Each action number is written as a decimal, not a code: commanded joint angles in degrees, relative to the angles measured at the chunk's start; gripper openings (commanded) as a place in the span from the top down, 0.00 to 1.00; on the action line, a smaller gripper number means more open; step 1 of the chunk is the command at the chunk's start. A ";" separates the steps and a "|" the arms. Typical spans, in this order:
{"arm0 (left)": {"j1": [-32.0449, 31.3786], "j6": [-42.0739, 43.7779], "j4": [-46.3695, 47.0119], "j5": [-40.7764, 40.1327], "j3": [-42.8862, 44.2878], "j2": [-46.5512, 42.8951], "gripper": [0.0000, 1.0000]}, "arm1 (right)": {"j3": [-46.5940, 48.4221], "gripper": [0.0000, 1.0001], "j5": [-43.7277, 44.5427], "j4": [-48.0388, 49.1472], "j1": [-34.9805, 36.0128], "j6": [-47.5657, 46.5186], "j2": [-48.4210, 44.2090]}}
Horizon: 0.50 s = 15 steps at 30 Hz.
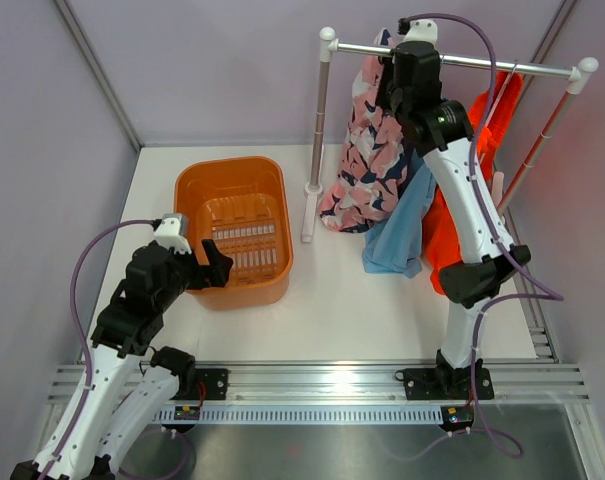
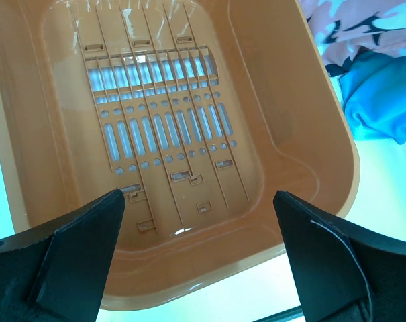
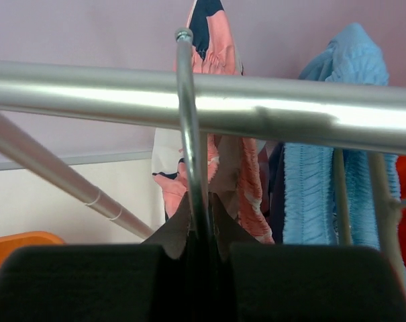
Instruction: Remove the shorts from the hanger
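Observation:
Three shorts hang from the silver rail (image 1: 502, 66) of a rack: pink patterned shorts (image 1: 367, 165), light blue shorts (image 1: 400, 230) and bright orange shorts (image 1: 447, 235). My right gripper (image 1: 410, 62) is up at the rail, shut on the metal hook of a hanger (image 3: 191, 141) that curves over the rail (image 3: 290, 114). Behind it hang the pink shorts (image 3: 223, 154) and the blue shorts (image 3: 323, 181). My left gripper (image 1: 214, 265) is open and empty above the near rim of the orange basket (image 1: 187, 195), whose floor shows in the left wrist view (image 2: 310, 121).
The rack's white feet and posts (image 1: 322, 130) stand right of the basket. The rack's right post, tinted red, stands at the far right. Pale purple walls close in the table on three sides. The pink (image 2: 364, 27) and blue (image 2: 384, 100) shorts show beyond the basket.

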 commanded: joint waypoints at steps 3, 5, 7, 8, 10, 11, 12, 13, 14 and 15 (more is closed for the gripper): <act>-0.38 0.72 1.62 1.20 1.51 0.05 0.01 | -1.95 1.00 -4.13 3.09 0.79 0.27 -10.20; -0.29 0.72 1.62 1.28 1.51 0.05 0.01 | -2.56 1.00 -6.15 0.90 0.79 1.07 -11.25; -0.29 0.72 1.71 1.20 1.42 0.05 0.01 | -4.48 1.00 -8.60 -0.34 0.79 2.12 -12.22; -0.29 0.72 1.71 1.28 1.51 0.05 0.01 | -5.63 1.00 -9.40 -0.60 0.79 2.47 -13.62; -0.29 0.72 1.71 1.20 1.51 -0.04 0.01 | -10.36 1.00 -11.94 -0.26 0.79 3.09 -16.51; -0.29 0.81 1.71 1.37 1.51 -0.13 0.01 | -11.95 1.00 -12.74 -0.08 0.88 3.35 -17.49; -0.38 0.90 1.71 1.55 1.51 -0.22 0.01 | -13.54 1.00 -14.22 0.01 0.80 3.53 -18.54; -0.29 0.81 1.79 1.55 1.51 -0.48 0.01 | -17.03 1.00 -15.02 0.53 0.79 3.62 -20.56; -0.29 0.90 1.79 1.64 1.51 -0.57 0.01 | -18.72 1.00 -15.73 0.71 0.88 3.62 -21.62; -0.29 0.90 1.88 1.72 1.51 -0.74 0.01 | -20.56 1.00 -17.21 0.80 0.80 3.88 -22.85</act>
